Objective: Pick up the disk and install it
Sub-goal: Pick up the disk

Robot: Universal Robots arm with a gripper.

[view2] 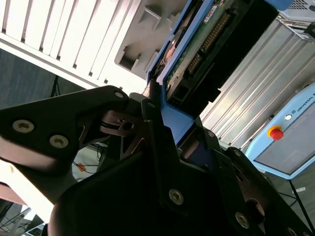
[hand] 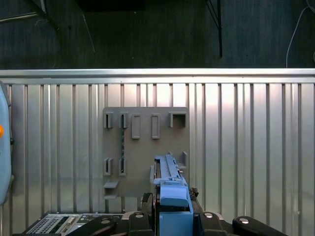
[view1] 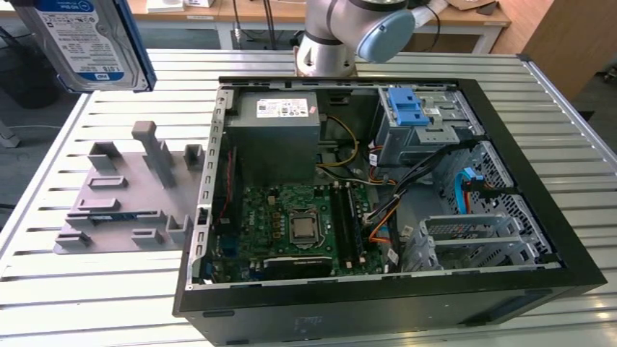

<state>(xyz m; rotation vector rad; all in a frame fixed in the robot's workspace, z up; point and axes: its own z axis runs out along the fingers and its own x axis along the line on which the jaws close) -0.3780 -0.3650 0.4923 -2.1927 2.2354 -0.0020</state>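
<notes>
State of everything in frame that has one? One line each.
computer case: on its side, side panel off, inside exposed.
power supply: mounted inside the computer case.
disk: up off the table, clamped in the gripper, not yet in the computer case.
gripper: shut on the disk.
grey holder: flat on the table beside the computer case.

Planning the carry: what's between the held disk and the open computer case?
In the exterior view, the grey holder with its upright post and the case's raised side wall separate the disk from the computer case.
</notes>
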